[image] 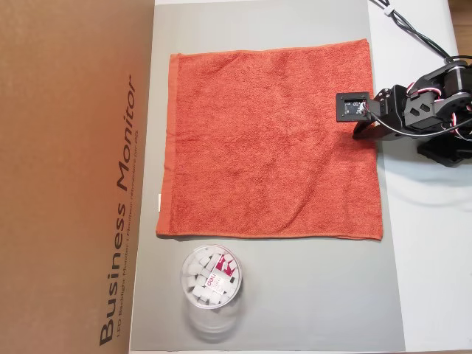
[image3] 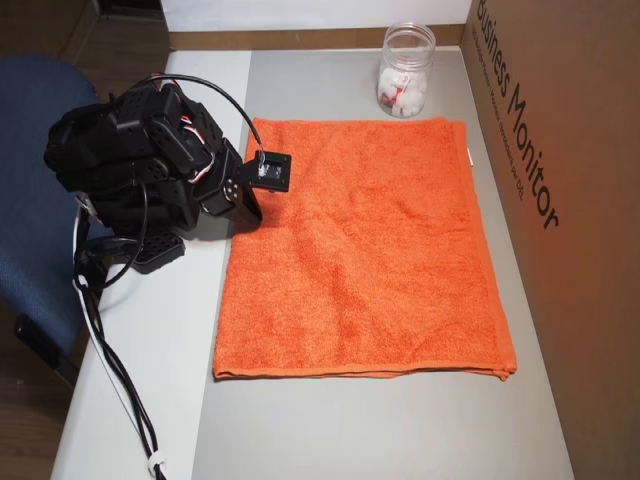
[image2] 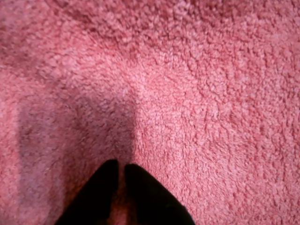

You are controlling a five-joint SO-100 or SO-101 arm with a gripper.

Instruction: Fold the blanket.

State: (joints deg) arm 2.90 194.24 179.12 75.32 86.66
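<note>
In the wrist view the pincer [image2: 119, 164] entered at 6 o'clock, its two dark fingertips [image2: 101, 187] nearly together with only a thin slit between them, poised over or resting on the blanket [image2: 187, 93]; no cloth was visibly caught between them. In an overhead view the blanket [image3: 370, 260] lay flat and folded in half on the grey counter [image3: 380, 430], the arm [image3: 150, 160] at its 9 o'clock edge. Farther off, at 12 o'clock, stood a clear jar [image3: 405, 70], and at 3 o'clock a cardboard box [image3: 570, 200].

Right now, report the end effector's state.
End effector: nearly closed, fingertips a narrow gap apart, holding nothing, poised over the flat blanket.
</note>
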